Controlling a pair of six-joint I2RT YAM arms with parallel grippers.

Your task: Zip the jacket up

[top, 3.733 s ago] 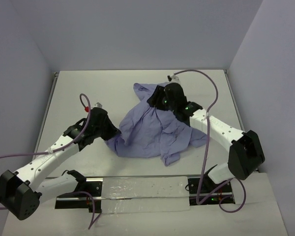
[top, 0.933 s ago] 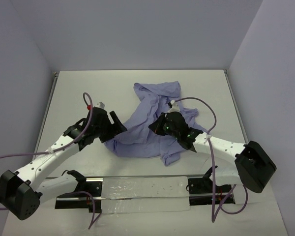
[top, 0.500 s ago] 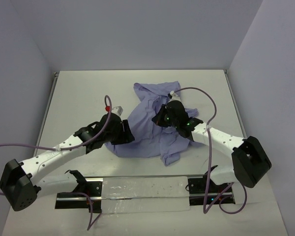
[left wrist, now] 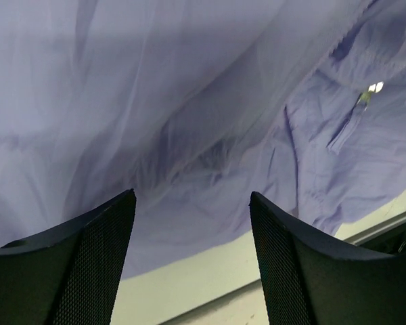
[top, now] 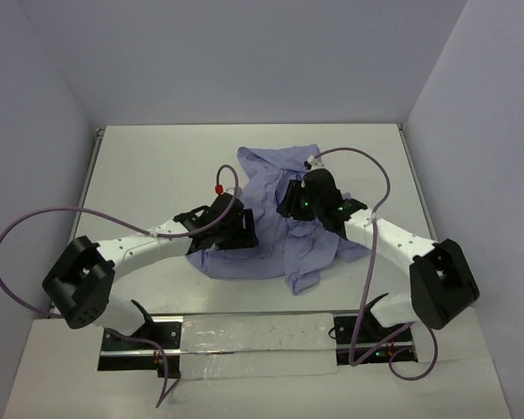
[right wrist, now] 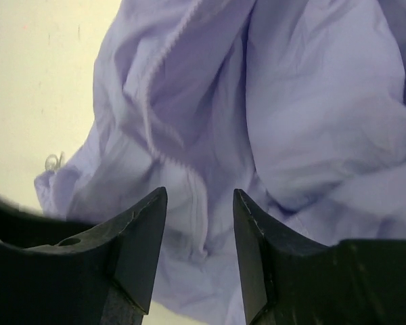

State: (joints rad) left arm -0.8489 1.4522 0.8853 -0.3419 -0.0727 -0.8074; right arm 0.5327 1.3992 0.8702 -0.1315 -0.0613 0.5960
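Crumpled lavender thin-fabric jacket (top: 264, 250) heaped on white table (top: 140, 166), directly below both grippers. Left gripper (top: 236, 229): jaws wide, nothing btwn. Right gripper (top: 290, 202): jaws apart, empty; zipper teeth (right wrist: 164, 157) just ahead.

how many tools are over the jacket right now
2. The left tool is over the jacket's near-left part; the right tool is over its middle. Both are open.

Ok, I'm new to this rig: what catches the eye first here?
A crumpled lavender jacket lies heaped on the table. The left pincer hangs open over its near edge; the right pincer, open, looks down on a line of zipper teeth.
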